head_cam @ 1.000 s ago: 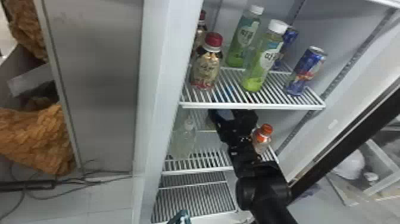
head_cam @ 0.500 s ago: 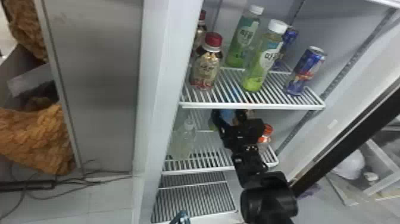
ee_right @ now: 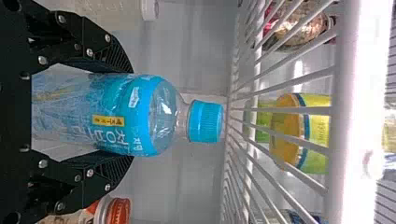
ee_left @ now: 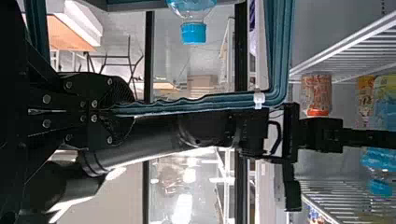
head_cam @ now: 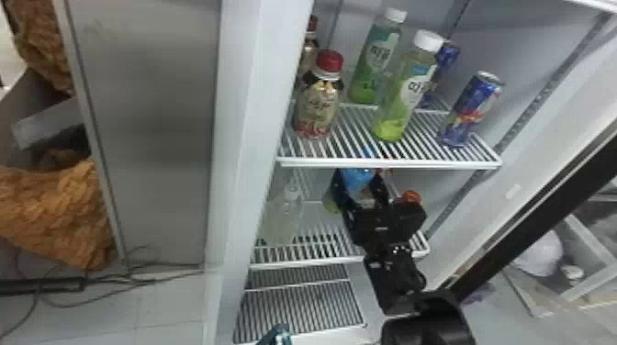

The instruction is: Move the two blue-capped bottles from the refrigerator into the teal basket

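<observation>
One bottle (ee_left: 193, 31) in basket (ee_left: 280, 56), another (ee_right: 161, 114) in refrigerator (head_cam: 248, 114)

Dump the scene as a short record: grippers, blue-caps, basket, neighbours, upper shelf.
left gripper: closed on the handle of the teal basket
right gripper: around a blue-capped bottle in the refrigerator, firm hold unclear
other blue-capped bottle: cap inside the handle's outline, likely in the basket
same shelf: orange-capped bottle, white-capped clear bottle
shelf above: two red-capped bottles, two white-capped green bottles, two blue cans
</observation>
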You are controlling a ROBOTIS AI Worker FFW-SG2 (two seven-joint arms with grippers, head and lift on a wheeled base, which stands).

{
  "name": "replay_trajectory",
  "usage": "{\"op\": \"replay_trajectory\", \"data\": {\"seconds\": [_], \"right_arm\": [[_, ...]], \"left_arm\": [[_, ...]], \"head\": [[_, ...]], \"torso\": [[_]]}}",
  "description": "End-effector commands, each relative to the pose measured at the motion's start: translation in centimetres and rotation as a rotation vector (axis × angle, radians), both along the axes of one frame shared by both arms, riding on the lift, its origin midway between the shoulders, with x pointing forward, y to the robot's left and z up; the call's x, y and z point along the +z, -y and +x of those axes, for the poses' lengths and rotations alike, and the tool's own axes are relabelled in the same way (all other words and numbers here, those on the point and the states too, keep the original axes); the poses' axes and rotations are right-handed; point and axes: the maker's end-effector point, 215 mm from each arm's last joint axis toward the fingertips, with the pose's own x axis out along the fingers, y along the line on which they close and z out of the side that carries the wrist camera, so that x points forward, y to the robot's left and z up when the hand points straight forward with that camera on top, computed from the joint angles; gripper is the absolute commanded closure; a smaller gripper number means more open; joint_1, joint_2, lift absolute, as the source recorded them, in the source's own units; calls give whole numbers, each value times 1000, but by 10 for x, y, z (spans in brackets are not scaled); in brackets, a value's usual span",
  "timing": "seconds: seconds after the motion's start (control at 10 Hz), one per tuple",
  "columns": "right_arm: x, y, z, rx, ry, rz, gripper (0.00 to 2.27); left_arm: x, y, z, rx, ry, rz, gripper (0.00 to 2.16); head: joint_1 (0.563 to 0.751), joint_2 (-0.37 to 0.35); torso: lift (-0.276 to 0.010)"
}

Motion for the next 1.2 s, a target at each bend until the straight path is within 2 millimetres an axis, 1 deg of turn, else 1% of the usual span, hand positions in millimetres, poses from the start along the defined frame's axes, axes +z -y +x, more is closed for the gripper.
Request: {"op": "replay_trajectory", "data": {"seconds": [0.0, 0.2, 0.3, 0.5, 0.6, 0.7, 0.8, 0.9, 1.1], "right_arm": [[-2, 5, -14, -5, -12, -2, 536], [0, 12, -38, -19, -23, 14, 536], [2, 16, -45, -26, -26, 14, 536], [7, 13, -61, 3, -41, 16, 536], [7, 12, -77, 8, -60, 16, 536], [4, 15, -89, 7, -85, 15, 536], [4, 16, -96, 16, -98, 14, 536], [10, 10, -105, 29, -102, 13, 536], [11, -3, -126, 62, -136, 23, 536]], "left_arm": [[0, 0, 0, 1, 0, 0, 1136], [0, -1, 1, 4, -2, 0, 1136], [-1, -1, 0, 6, -4, 1, 1136], [0, -1, 2, 8, 0, 1, 1136], [-1, -1, 2, 10, -2, 0, 1136], [-1, -2, 2, 11, -2, 0, 1136], [0, -1, 2, 12, -2, -1, 1136], [0, -1, 2, 12, -2, -1, 1136], [-1, -2, 3, 13, -2, -1, 1136]], "head": [[695, -350], [695, -350], [695, -350], [695, -350], [695, -350], [695, -350], [695, -350], [695, -350], [695, -350]], "torso": [[-141], [-141], [-141], [-141], [-141], [-141], [-141], [-141], [-141]]}}
